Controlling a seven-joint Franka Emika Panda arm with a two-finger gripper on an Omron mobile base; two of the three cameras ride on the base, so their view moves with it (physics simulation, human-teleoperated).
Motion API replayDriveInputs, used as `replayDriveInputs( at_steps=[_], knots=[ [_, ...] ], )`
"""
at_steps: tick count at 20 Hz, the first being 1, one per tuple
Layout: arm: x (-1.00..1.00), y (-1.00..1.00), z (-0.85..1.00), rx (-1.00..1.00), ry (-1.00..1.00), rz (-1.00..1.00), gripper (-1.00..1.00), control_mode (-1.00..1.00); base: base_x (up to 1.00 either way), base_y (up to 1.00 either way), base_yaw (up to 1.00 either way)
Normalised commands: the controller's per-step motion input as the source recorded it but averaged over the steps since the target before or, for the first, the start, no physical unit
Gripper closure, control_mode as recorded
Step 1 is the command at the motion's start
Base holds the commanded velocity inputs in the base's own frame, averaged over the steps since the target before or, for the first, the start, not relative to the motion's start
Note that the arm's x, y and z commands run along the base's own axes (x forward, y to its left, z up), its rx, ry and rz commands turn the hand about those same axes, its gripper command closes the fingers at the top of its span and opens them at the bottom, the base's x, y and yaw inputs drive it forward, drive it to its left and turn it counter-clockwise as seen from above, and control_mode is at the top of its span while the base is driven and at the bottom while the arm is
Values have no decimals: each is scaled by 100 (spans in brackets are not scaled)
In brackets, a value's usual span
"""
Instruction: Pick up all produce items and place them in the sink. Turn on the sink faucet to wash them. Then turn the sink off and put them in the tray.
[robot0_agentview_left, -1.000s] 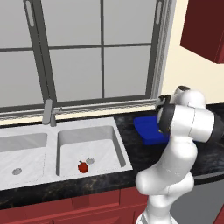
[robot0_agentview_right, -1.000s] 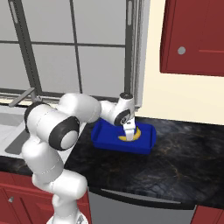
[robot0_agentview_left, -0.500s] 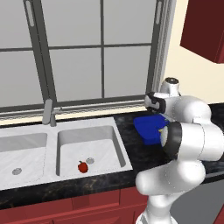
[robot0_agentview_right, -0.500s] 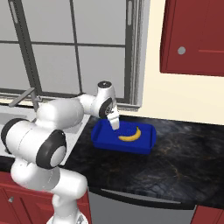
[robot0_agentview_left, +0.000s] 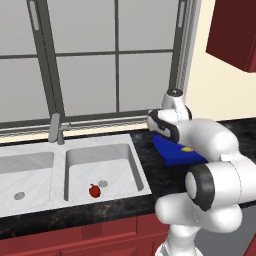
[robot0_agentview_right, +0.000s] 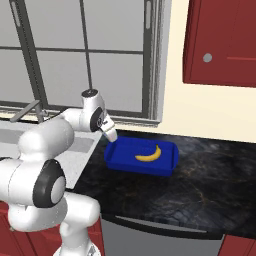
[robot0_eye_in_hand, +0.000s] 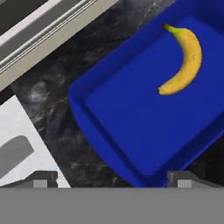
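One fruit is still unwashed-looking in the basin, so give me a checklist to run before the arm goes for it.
1. Banana lies inside the blue tray: ok.
2. Gripper free, jaws open with nothing between them: ok.
3. Small red fruit sits in the right sink basin near the drain, nothing over it: ok.
4. Faucet off, no water seen: ok.
5. Gripper above the red fruit: not ok, it is at the tray's left end.
6. Fruit already washed: cannot tell.

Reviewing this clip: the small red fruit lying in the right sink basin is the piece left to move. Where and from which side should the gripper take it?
Probably from straight above, closing across the round body of the red fruit rather than its stem. It lies on the floor of the sink beside the drain, away from the walls, so a top-down approach looks unobstructed.
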Motion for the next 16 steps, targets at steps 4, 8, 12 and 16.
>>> replayDriveInputs(
  at_steps=[4,8,12,16],
  knots=[
    [-24,97,5,-13,0,36,-100,-100,0,0,0],
    [-31,96,0,-10,0,35,-100,-100,0,0,0],
    [-32,97,-2,-7,0,35,-100,-100,0,0,0],
    [-37,89,-12,-6,0,33,-100,-100,0,0,0]
  ],
)
